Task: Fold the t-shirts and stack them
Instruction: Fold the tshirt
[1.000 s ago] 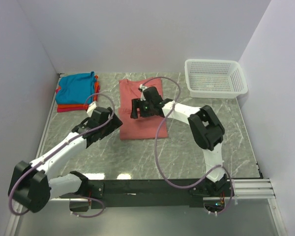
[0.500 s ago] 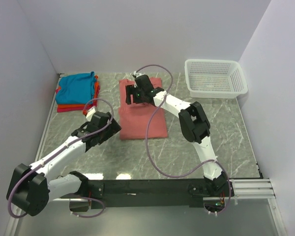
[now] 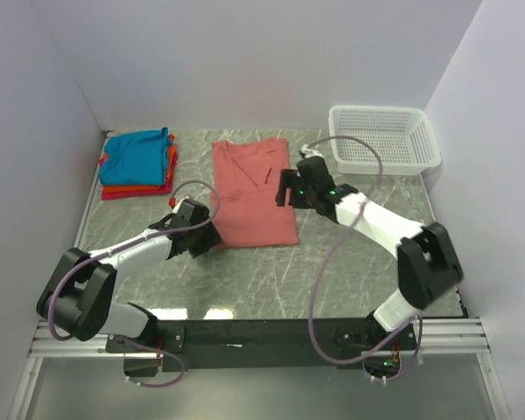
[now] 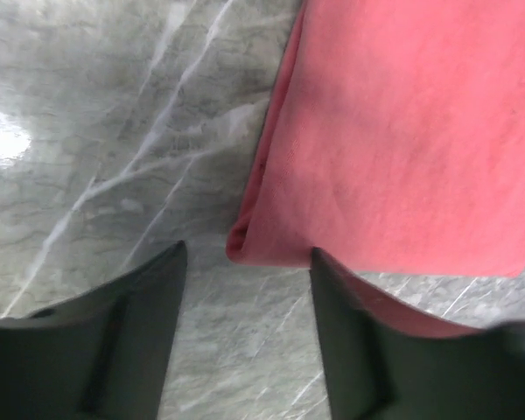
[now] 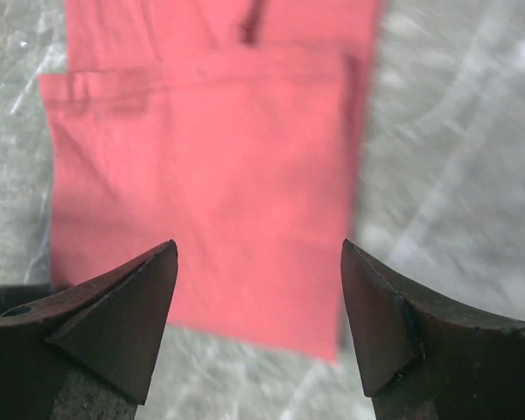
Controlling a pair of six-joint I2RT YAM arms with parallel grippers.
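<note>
The salmon-pink t-shirt [image 3: 252, 192] lies flat on the table, folded into a long strip with the collar at the far end. The teal-blue t-shirt [image 3: 136, 150] tops a folded stack at the back left, over the orange one [image 3: 170, 159] and the red one [image 3: 114, 194]. My left gripper [image 3: 210, 240] is open, low at the pink shirt's near-left corner. In the left wrist view the corner [image 4: 245, 245] sits between the fingers [image 4: 114, 341] of that gripper [image 4: 247, 254]. My right gripper [image 3: 282, 188] is open and empty at the shirt's right edge. In the right wrist view that gripper [image 5: 258, 247] hovers above the pink shirt [image 5: 201, 166].
A white mesh basket [image 3: 383, 138] stands at the back right. Grey marble tabletop [image 3: 359, 254] surrounds the shirt. Walls close the left, back and right sides. Both arms' cables loop over the table.
My right gripper has moved from the shirt's collar end back to its right edge. My left gripper has dropped lower and closed in on the shirt's near-left corner.
</note>
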